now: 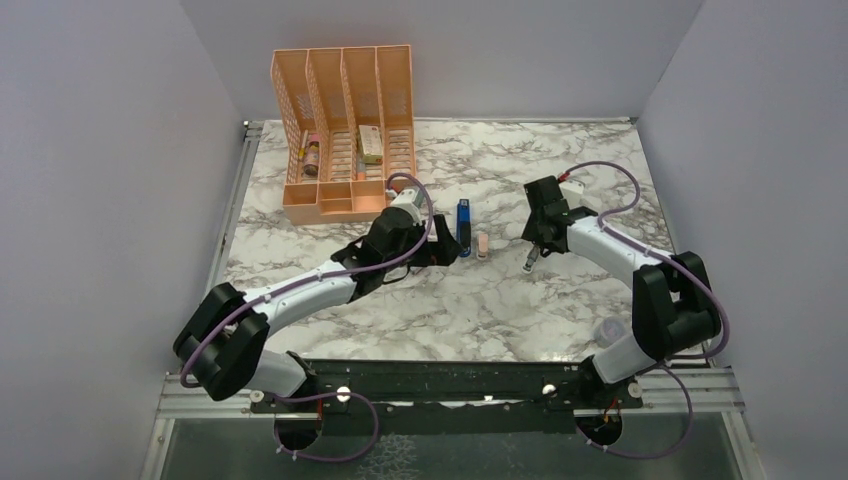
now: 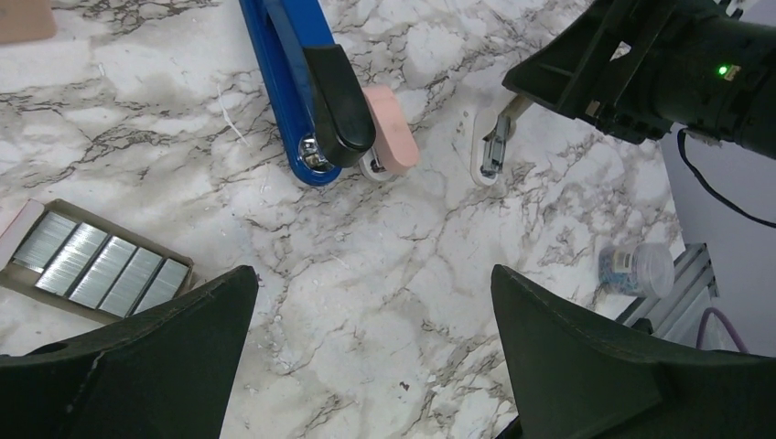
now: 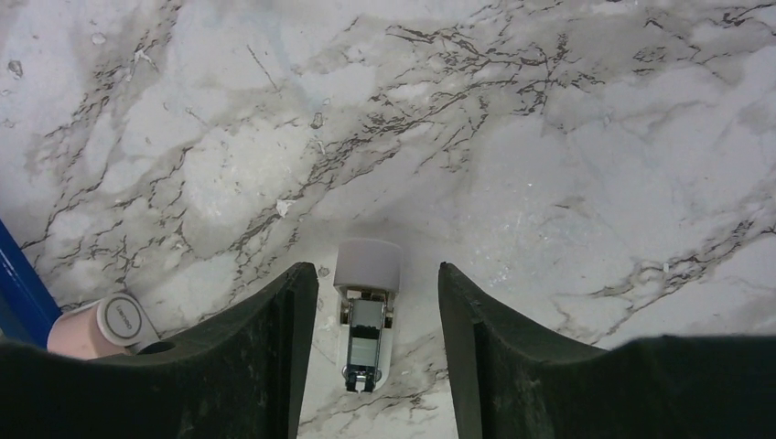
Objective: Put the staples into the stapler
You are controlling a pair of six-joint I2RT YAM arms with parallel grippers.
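From the overhead camera: marble desk (image 1: 560, 160), peach file organiser (image 1: 345, 130) standing at back left. stapler (image 1: 463, 227) lies flat mid-desk, blue, long axis running near-to-far. Small pink stapler just right of its near end. left pincer (image 1: 448, 252) sits high, just left of the blue stapler's near end. right pincer (image 1: 533, 215) points down at the desk, right of the pink stapler and apart from it. Jaw state of either not readable from up here. Small clear jar (image 1: 608, 330) near the right arm's base.

Left wrist camera: left pincer (image 2: 366, 357) jaws wide apart, only bare marble between them. staples (image 2: 101, 265) at lower left: five silvery strips side by side in an open brown tray (image 2: 183, 267), lying just beyond the left finger. stapler (image 2: 284, 91) at upper centre, black top arm over the blue body, rounded end toward the camera. Pink stapler touching or nearly touching that end, can't tell which. small open white stapler right of the pink stapler, under the tip of the right pincer. Jar (image 2: 638, 268) at far right.

Right wrist camera: right pincer (image 3: 375, 302) jaws partly apart, straddling the white stapler; marble shows on both sides of it, so not clamped. Pink stapler at lower left, a sliver of the blue stapler (image 3: 14, 283) at the left edge.
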